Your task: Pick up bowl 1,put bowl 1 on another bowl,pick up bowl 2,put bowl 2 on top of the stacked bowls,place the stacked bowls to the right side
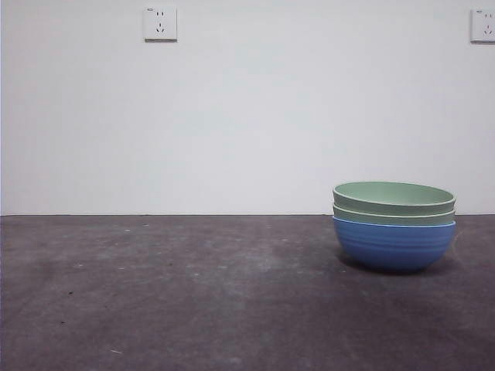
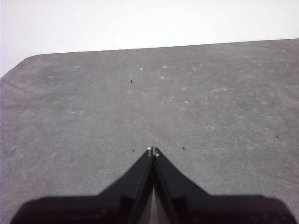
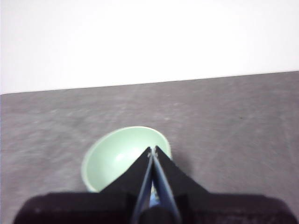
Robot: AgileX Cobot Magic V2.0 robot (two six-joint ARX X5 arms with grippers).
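Note:
The stacked bowls (image 1: pixel 394 224) stand on the right part of the table in the front view. The blue bowl (image 1: pixel 394 246) is lowest, the rim of bowl 1 (image 1: pixel 394 217) shows above it, and the pale mint bowl 2 (image 1: pixel 394 195) sits on top. No arm shows in the front view. In the right wrist view my right gripper (image 3: pixel 152 150) is shut and empty, raised on the near side of bowl 2 (image 3: pixel 117 161), whose inside is bare. My left gripper (image 2: pixel 153 150) is shut over the bare grey table, with no bowl near it.
The dark grey table (image 1: pixel 193 294) runs back to a white wall with two sockets (image 1: pixel 160 23) (image 1: pixel 483 25). The left wrist view shows the table's rounded far corner (image 2: pixel 28 60).

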